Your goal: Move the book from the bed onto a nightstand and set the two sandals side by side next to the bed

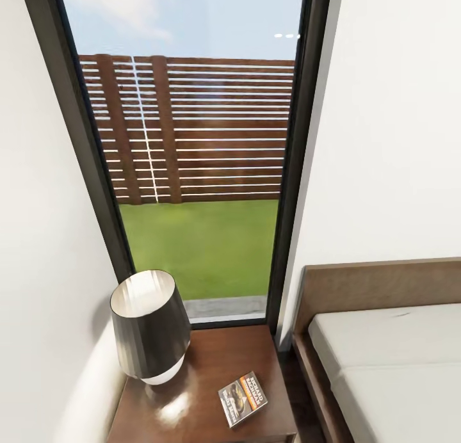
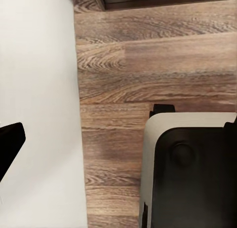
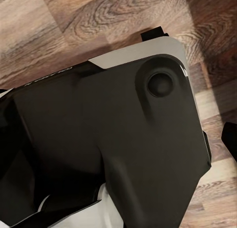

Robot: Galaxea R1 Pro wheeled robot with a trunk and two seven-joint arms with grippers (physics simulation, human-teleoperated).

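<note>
The book (image 1: 243,398), a small dark paperback with an orange band, lies flat on the front right part of the dark brown nightstand (image 1: 214,356). The bed (image 1: 397,366), with its light-grey mattress and brown headboard, stands just right of the nightstand. The sandals are out of view. My left gripper (image 2: 123,131) points down at the wood floor with one black fingertip (image 2: 12,139) at the frame's edge and nothing between the fingers. My right gripper (image 3: 116,114) hangs above my own base, and its fingertip (image 3: 231,139) is also at the edge.
A dark-shaded lamp (image 1: 150,328) takes up the nightstand's back left. Behind it a tall dark-framed window (image 1: 198,174) shows grass and a slatted fence. White walls close in on both sides. My black and white base (image 2: 192,168) sits on the plank floor (image 2: 148,65) beside a white wall (image 2: 39,65).
</note>
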